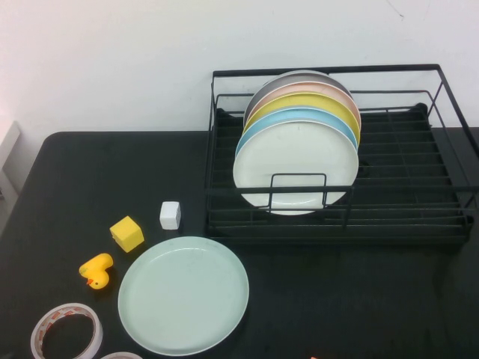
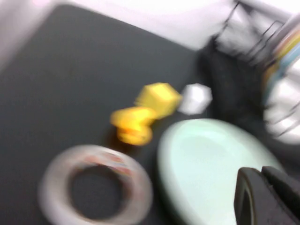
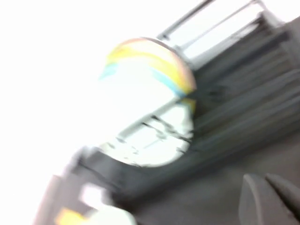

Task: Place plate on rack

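plate (image 1: 183, 295) lying flat lower centre, rack (image 1: 449, 224) upper right; left gripper (image 2: 267, 197) and right gripper (image 3: 269, 197) fully shut; glossy rim risking slipping.

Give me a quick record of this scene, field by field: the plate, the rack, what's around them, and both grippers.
plate: mint-green plate, flat on the black table, in front of the rack's left end, not held
rack: black wire rack, holding a row of upright plates, white one in front
nearby: yellow block, white cube, yellow duck, tape roll, all left of or behind the plate
left gripper: raised, short of the plate, not touching
right gripper: over the table, facing the rack
task state: plate not yet picked up
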